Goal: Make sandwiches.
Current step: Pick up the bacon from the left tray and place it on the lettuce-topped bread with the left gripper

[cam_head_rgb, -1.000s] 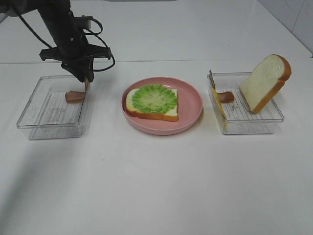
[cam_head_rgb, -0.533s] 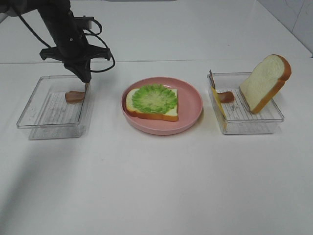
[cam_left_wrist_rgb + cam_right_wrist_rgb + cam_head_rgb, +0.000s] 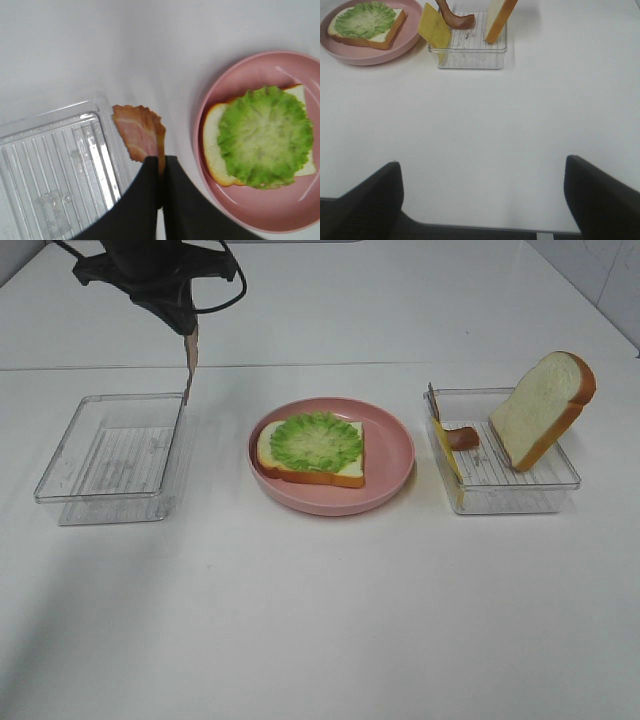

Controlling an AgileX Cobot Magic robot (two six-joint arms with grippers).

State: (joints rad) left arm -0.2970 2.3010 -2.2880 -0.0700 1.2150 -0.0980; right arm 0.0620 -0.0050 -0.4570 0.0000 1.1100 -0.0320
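Near left tray (image 3: 110,508), left tool (image 3: 161,164) — pinching bacon strip (image 3: 136,131), aloft

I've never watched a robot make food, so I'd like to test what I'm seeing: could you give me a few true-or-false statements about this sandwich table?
1. The left tool is shut on a bacon strip. True.
2. The bread on the pink plate is bare. False: green lettuce lies on it.
3. The left tray holds a bacon strip. False: no food shows in it; the strip hangs from the left tool.
4. The right tool is open and holds nothing. True.
5. A loose slice leans in the right tray. True.
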